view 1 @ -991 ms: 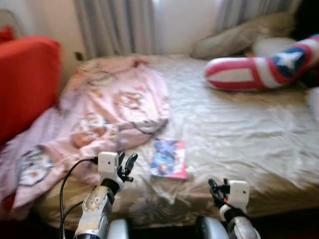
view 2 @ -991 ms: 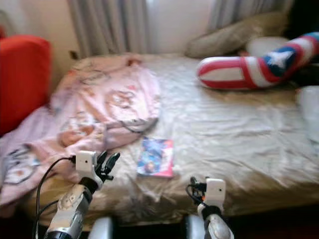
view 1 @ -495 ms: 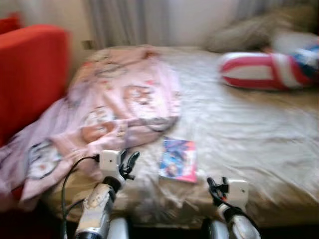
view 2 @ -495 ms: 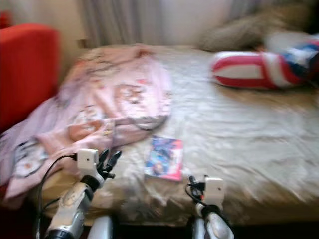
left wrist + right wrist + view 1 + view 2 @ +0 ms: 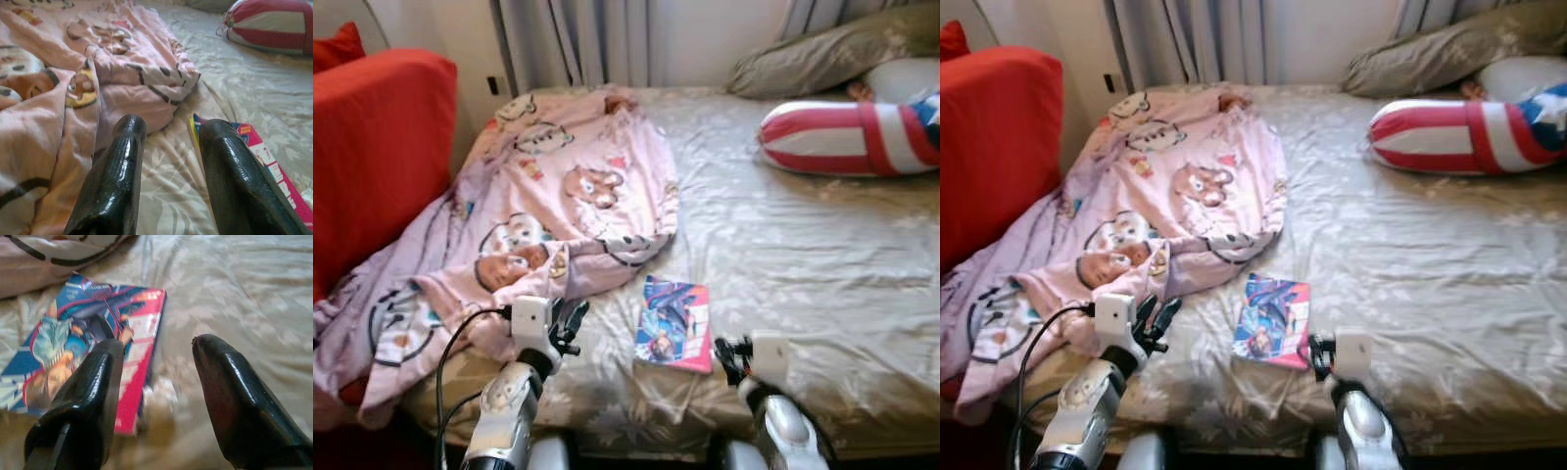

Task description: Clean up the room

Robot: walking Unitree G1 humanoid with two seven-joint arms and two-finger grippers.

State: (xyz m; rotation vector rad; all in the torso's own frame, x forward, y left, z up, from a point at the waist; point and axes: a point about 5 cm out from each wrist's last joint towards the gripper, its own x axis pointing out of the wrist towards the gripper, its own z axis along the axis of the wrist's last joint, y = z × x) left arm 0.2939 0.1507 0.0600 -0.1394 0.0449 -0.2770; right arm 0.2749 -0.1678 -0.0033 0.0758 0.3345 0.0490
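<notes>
My right gripper [image 5: 156,396] hangs low over the front edge of the bed, its two black fingers [image 5: 85,396] spread wide with nothing between them, just beside the near right corner of the comic book [image 5: 674,323]. My left gripper [image 5: 171,171] is open too and empty, poised above the sheet between the pink blanket [image 5: 548,206] and the book.

The book's cover art is bright blue and red, but I cannot read its title, and from my left wrist most of it is hidden behind one finger. The striped red, white and blue cushion [image 5: 847,137] is cut off at the right border. A pale pillow [image 5: 1523,73] behind it is partly covered, and something small and brownish at its edge is too unclear to name. The blanket's lower end droops off the left side of the bed.

The book lies flat on the beige patterned sheet [image 5: 803,245], close to the bed's front edge, just right of the blanket's rumpled hem. A red sofa [image 5: 372,147] stands against the bed's left side, grey curtains [image 5: 578,44] hang behind, and an olive pillow [image 5: 822,59] rests at the far right.
</notes>
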